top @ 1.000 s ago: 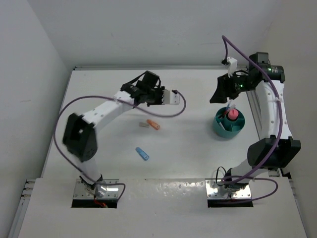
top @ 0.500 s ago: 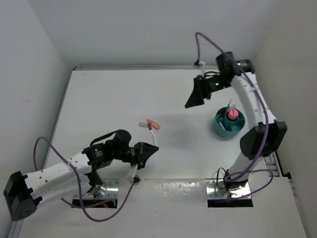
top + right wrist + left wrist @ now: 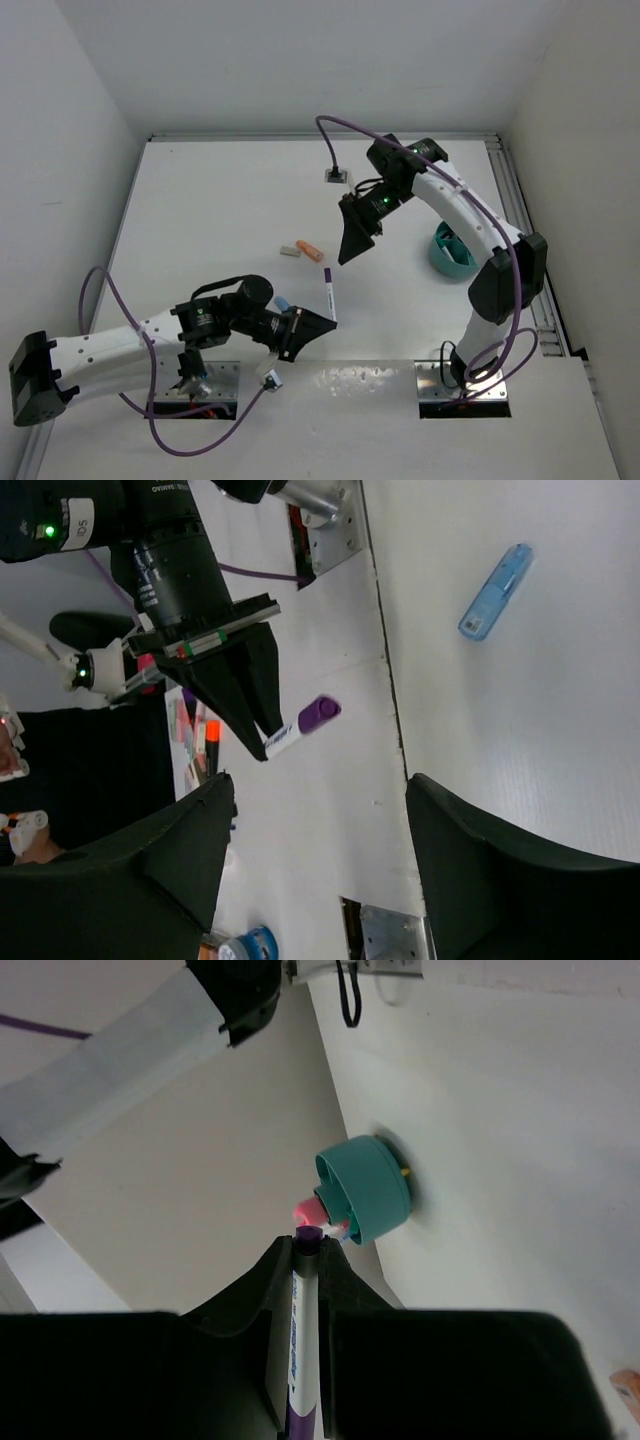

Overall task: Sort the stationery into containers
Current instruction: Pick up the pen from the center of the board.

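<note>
A white pen with a purple cap (image 3: 328, 290) sticks out of my left gripper (image 3: 320, 323), which is shut on it near the table's front. In the left wrist view the pen (image 3: 303, 1340) lies between the fingers and points toward the round teal container (image 3: 365, 1188), which holds a pink marker (image 3: 308, 1208). My right gripper (image 3: 352, 236) hangs open over mid-table, left of the container (image 3: 448, 255). An orange stick (image 3: 312, 250) and a beige eraser (image 3: 290, 249) lie at the centre. A blue stick (image 3: 495, 592) lies on the table by my left gripper.
The right arm's links (image 3: 470, 215) cross in front of the teal container. Purple cables (image 3: 120, 300) loop beside both arms. Metal base plates (image 3: 465, 385) sit at the near edge. White walls close the table on three sides.
The right gripper has swung left, away from the teal container toward mid-table. The left gripper has shifted slightly right and nearer with the purple-capped pen; a second ago it was at the back.
</note>
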Robot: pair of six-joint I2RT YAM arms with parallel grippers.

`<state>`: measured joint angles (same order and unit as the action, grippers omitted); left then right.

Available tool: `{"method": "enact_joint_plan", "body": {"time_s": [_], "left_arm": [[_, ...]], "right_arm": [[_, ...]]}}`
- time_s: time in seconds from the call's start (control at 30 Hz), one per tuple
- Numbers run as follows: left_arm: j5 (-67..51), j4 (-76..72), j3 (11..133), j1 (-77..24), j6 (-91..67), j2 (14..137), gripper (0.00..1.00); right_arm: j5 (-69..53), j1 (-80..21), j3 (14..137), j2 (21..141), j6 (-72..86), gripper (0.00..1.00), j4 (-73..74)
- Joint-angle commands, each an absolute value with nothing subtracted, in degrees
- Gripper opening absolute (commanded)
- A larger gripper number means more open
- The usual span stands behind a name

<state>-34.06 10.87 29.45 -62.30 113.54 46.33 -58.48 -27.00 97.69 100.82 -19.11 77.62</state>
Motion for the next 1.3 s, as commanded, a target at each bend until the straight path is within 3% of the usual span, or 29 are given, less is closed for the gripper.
{"method": "enact_joint_plan", "body": {"time_s": [0.0,0.23,0.57,0.67,0.83,0.93,0.97,1.03,1.07,1.27], "left_arm": [[-35.2,6.1,30.3,-64.8,139.6,47.2,0.0],[-32.8,3.9,32.2,-66.5,138.9,49.6,0.0],[-30.9,3.1,31.5,-66.5,138.8,49.5,0.0],[-29.4,3.0,31.6,-66.5,138.8,49.6,0.0],[-28.1,3.4,30.6,-65.7,138.7,48.9,0.0],[-27.2,3.5,29.8,-65.4,138.4,48.4,0.01],[-27.3,2.8,29.4,-65.3,137.8,48.2,0.4],[-27.4,1.1,28.0,-65.1,135.4,47.7,0.91],[-27.2,-1.1,27.8,-65.2,135.0,47.1,1.0],[-24.9,-0.1,27.9,-65.7,120.9,42.0,1.0]], "right_arm": [[-59.2,-29.4,99.0,102.1,-19.9,0.68,87.0],[-60.3,-31.5,98.3,104.1,-22.0,0.63,89.1],[-60.6,-35.0,96.7,105.0,-22.7,0.45,89.6],[-61.1,-35.4,97.3,105.6,-22.4,0.35,89.5],[-61.8,-35.8,97.6,105.7,-22.5,0.08,89.5],[-61.5,-35.8,98.0,105.4,-22.1,0.0,89.6],[-61.5,-35.5,98.0,105.0,-22.0,0.0,89.5],[-61.6,-34.4,98.2,104.6,-21.9,0.0,89.6],[-61.4,-33.8,98.2,104.1,-21.9,0.0,89.6],[-52.7,-22.4,101.7,99.2,-26.7,0.0,89.6]]}}
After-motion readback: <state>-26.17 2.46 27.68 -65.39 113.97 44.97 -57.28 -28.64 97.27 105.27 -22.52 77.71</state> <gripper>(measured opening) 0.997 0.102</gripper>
